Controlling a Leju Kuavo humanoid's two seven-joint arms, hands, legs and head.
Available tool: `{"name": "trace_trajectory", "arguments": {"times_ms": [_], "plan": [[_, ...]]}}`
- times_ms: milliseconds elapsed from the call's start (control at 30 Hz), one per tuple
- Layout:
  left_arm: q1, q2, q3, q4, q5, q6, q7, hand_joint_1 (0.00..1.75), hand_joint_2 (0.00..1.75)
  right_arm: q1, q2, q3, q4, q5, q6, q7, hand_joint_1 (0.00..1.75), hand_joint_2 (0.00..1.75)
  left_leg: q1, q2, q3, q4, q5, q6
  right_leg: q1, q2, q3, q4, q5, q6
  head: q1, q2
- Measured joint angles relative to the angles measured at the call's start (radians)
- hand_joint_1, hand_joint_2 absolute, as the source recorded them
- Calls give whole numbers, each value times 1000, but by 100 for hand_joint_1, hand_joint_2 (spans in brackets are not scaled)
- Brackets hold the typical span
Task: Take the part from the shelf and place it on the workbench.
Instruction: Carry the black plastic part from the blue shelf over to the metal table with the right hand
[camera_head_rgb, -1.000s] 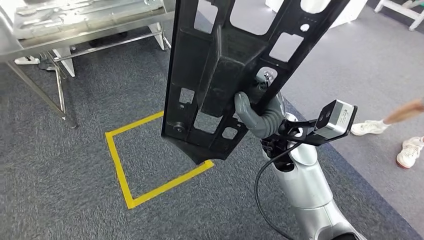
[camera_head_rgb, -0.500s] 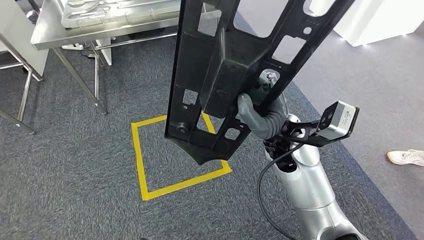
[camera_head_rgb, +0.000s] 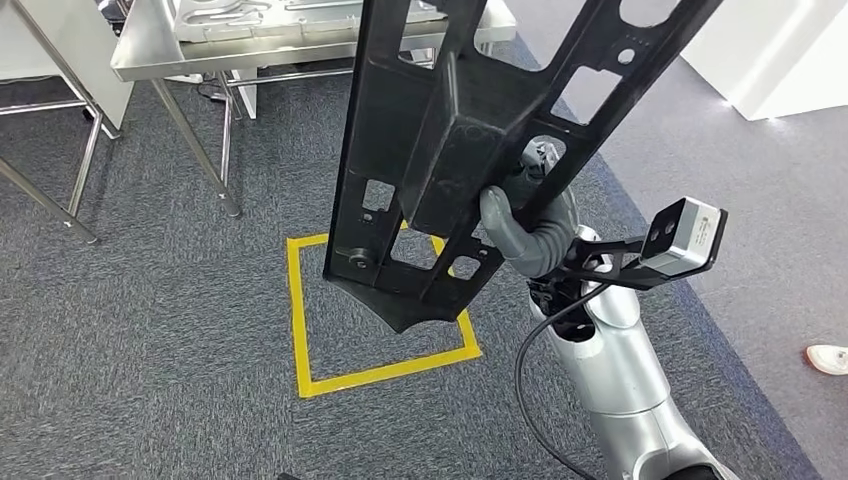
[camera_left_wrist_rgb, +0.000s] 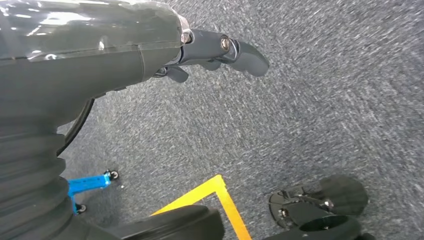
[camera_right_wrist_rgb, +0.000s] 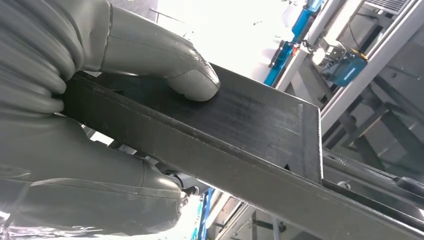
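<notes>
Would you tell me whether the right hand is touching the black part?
Touching: in the right wrist view the right hand wraps the black part, its thumb pressed flat against it.

Silver right arm (camera_head_rgb: 615, 375), black cable (camera_head_rgb: 530, 385), grey ribbed cover (camera_head_rgb: 545, 245)

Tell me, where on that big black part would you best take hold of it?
Where the right hand grips the black part now: its long side edge, beside the raised box-shaped rib. It is narrow enough to wrap, thumb on one face and fingers on the other, whereas the rest of the frame is wide and full of cutouts. Coming from below probably suits its upright pose.
</notes>
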Motion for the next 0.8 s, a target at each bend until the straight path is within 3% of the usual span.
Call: {"name": "trace_trajectory", "arguments": {"times_ms": [33,100,133,167,200,267,333,400,500,567,633,667,700,767,800], "plan": [[-1,0,0,0,0,-1,0,0,175,0,0,-1,0,-1,0,0,173,175,1,-1,6,-4,-2,6,-1,8,-26,51,-23,1,0,0],[-3,0,0,0,-1,-2,0,0,175,5,-3,-2,1,-2,0,0,173,175,-4,-5,14,-4,-9,15,-1,20,-110,190,-70,2,0,0],[-3,0,0,0,0,-2,0,0,175,8,-4,-2,2,-3,1,0,173,175,-6,-7,18,-4,-14,17,-1,23,-147,241,-76,2,0,0],[-2,0,0,0,1,-2,0,0,175,10,-5,-2,3,-5,2,0,173,175,-8,-11,23,-3,-18,18,-1,24,-168,256,-62,1,0,0],[-2,0,0,0,2,-2,-1,0,175,11,-6,-2,5,-6,4,0,173,175,-9,-15,29,-2,-23,17,-1,24,-169,232,-28,-1,0,0],[-1,0,0,0,4,-2,-4,0,175,9,-7,-2,7,-7,7,-1,173,175,-11,-21,42,2,-35,14,1,27,-126,102,61,-10,0,0],[-2,-1,0,0,6,-2,-8,0,175,4,-7,-2,10,-8,7,-2,173,175,-12,-25,47,5,-44,7,7,32,-87,0,103,-17,0,0],[-3,-1,0,0,7,-2,-9,0,175,-1,-8,-2,14,-9,7,-2,173,175,-12,-27,47,4,-48,-3,13,34,-79,-21,100,-23,0,0],[-2,0,0,0,7,-2,-9,0,175,-7,-8,-2,20,-11,7,-4,173,175,-10,-21,39,31,-67,-20,5,31,-61,-35,97,-38,0,0],[-2,0,0,0,7,-2,-9,0,175,-11,-8,-1,24,-12,8,-6,173,175,-6,-15,-12,133,-107,-32,2,27,-46,-41,91,-46,0,0],[-2,0,1,0,10,-2,-9,0,175,-12,-8,-1,30,-13,8,-8,173,175,1,-12,-87,255,-138,-40,3,24,-35,-40,80,-48,0,0],[-2,0,1,0,11,-2,-9,0,175,-12,-8,0,33,-13,8,-8,173,175,4,-10,-108,278,-131,-43,3,24,-29,-40,74,-47,0,0],[-2,0,1,0,11,-2,-9,0,175,-13,-8,0,37,-13,8,-8,173,175,6,-7,-110,265,-106,-44,3,23,-20,-40,67,-45,0,0],[0,1,1,0,11,-1,-7,0,175,-15,-7,0,41,-13,9,-8,173,175,8,-2,-62,143,-29,-42,1,23,0,-40,51,-40,0,0],[2,1,1,0,11,-1,-6,0,175,-17,-7,1,43,-13,9,-9,173,175,6,1,-32,79,-6,-39,2,23,8,-40,43,-35,0,0]]}}
